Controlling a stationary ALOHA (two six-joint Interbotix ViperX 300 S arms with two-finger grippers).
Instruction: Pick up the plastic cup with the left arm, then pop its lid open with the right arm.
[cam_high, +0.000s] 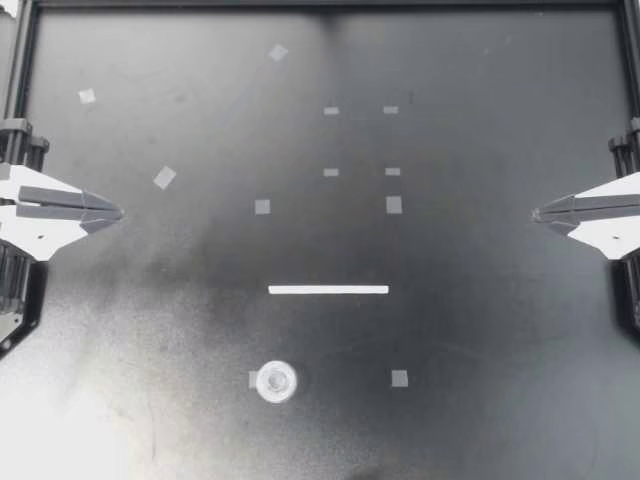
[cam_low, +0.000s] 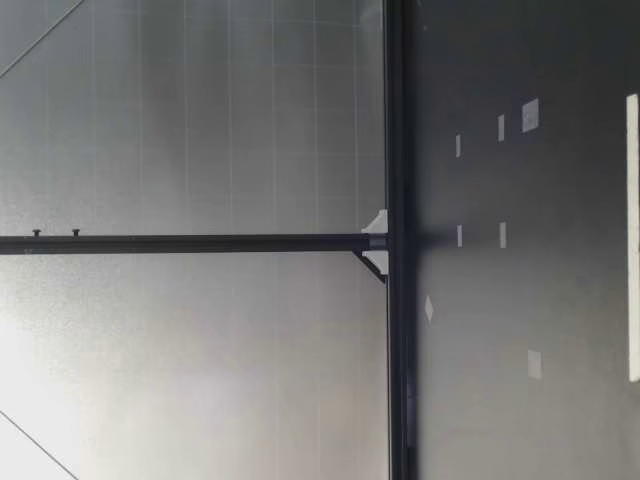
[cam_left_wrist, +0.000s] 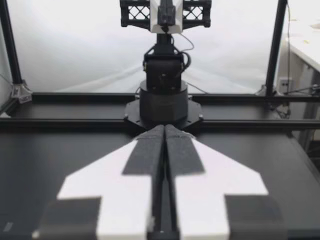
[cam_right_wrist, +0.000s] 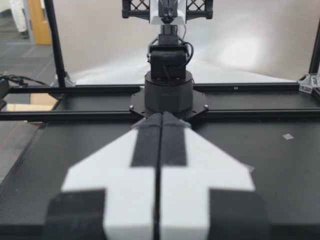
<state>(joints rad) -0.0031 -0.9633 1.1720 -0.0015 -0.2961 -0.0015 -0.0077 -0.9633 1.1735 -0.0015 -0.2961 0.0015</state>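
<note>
1. Nearest the lens: my left gripper (cam_high: 118, 213). It fills the foreground of its own wrist view (cam_left_wrist: 164, 129). The fingers are pressed together along their length with nothing between them. It hangs at the table's left edge over bare surface.

2. My right gripper (cam_high: 536, 213) mirrors that pose at the right edge. In its wrist view (cam_right_wrist: 161, 116) the fingers meet without a gap and hold nothing.

3. Clear round vessel (cam_high: 276, 381): the one loose thing on the table (cam_high: 480, 330). It stands below the white strip (cam_high: 328, 290) in the top view, touching or overlapping a tape square (cam_high: 253, 379). It is well apart from both grippers and somewhat nearer the left one.

4. Further tape squares lie scattered beyond the strip.

Step, as judged: both arms just starting to move out of the parked pose, and nothing touched. Grasping the vessel would call for parting the fingers first, then travelling inward and down toward the strip's left end. The closing should be centred, since a clear, light wall is likely to slip or tip.

Hidden or unclear:
- The vessel shows only from straight above. Its height, whether it is a cup or a lid, and which way up it stands cannot be told.
- The low view ends at the white strip (cam_low: 632, 235), so it shows neither the vessel nor any gripper.
- Neither wrist view shows the vessel; each looks across at the opposite arm's base.
</note>
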